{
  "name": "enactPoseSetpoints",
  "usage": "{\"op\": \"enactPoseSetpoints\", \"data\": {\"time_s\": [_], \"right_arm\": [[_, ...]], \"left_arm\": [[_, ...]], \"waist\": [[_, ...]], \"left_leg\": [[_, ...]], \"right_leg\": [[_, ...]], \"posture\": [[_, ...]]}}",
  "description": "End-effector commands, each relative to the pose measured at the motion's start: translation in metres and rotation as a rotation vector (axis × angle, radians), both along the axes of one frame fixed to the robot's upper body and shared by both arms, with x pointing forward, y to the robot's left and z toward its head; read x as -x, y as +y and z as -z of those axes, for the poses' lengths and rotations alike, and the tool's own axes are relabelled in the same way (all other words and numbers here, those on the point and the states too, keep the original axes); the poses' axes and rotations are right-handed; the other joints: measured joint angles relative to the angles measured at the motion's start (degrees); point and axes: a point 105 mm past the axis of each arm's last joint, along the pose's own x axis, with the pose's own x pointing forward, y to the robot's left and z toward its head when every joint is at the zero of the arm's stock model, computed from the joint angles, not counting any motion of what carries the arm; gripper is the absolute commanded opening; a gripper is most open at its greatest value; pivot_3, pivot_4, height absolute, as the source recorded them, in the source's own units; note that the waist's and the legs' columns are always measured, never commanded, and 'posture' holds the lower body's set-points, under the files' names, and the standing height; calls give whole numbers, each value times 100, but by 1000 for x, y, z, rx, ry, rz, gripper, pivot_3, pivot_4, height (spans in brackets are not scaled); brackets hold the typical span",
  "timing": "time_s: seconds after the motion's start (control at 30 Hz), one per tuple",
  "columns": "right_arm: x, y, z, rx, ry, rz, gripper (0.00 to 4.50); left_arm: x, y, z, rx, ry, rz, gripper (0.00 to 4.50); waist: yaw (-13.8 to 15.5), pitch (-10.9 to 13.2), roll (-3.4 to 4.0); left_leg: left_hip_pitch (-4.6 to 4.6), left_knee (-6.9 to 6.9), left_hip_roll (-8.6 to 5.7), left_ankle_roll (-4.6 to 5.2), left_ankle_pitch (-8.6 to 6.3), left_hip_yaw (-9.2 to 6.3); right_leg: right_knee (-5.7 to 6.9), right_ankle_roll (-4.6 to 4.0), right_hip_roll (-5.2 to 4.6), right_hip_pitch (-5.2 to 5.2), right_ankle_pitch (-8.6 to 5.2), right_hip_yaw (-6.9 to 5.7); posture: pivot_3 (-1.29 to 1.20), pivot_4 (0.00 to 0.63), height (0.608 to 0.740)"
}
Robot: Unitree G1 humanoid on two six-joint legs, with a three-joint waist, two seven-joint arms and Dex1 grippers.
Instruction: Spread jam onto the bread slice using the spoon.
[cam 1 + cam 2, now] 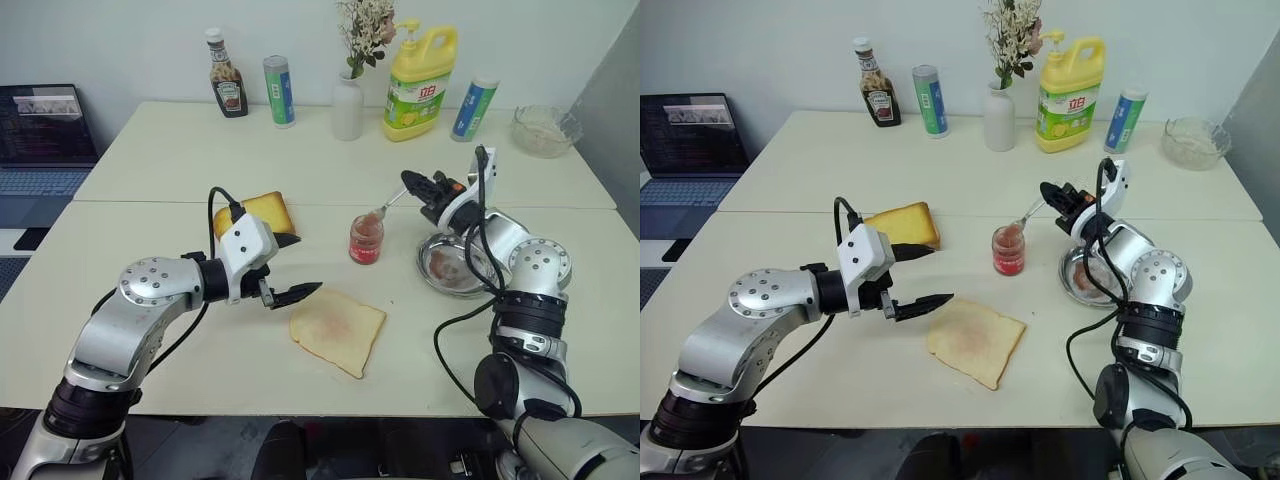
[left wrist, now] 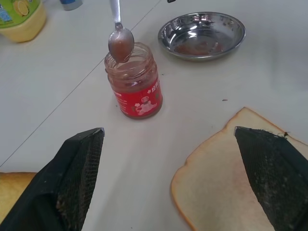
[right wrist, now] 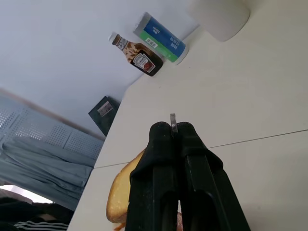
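Over the jam (image 1: pixel 366 240) jar, the right gripper (image 1: pixel 412 183) clenches the spoon (image 1: pixel 386 207), bowl at the jar's mouth. Beside the bread slice (image 1: pixel 338 330), the left gripper (image 1: pixel 290 267) hangs with fingers spread, grasping nothing.

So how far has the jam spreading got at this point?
Partly done: the flat white bread slice already carries a faint pinkish smear. In hand: the right gripper is shut on the small silver spoon, its jam-coated bowl at the mouth of the small glass jar of red jam. The left gripper hovers open beside the slice. Left: carrying that spoonful over and spreading it.
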Motion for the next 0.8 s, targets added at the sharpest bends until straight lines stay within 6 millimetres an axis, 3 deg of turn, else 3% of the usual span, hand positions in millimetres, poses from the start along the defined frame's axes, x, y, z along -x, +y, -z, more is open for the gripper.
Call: {"op": "enactPoseSetpoints", "data": {"time_s": [0.03, 0.57, 0.8], "right_arm": [[4, 2, -25, -63, -58, -18, 17], [8, 1, -25, -123, -37, -20, 17], [38, 18, -50, -134, -139, -145, 17]], "left_arm": [[1, 1, -10, 27, -31, 12, 4500], [-2, 3, -13, 84, -38, 7, 4500], [13, 21, -17, 71, -49, 11, 4500]], "waist": [[0, 0, 0], [-1, 0, 0], [-12, 0, 1]], "left_leg": [[0, -1, 0, 0, 0, 0], [-2, -4, 0, 0, 0, 1], [-27, -8, 4, 0, 0, 3]], "right_leg": [[0, 0, 0, 0, 0, 0], [-2, 0, 0, -3, 0, 1], [2, 0, 3, -35, 0, 2]], "posture": [[0, 150, 740], [0, 150, 740], [0, 150, 740]]}}
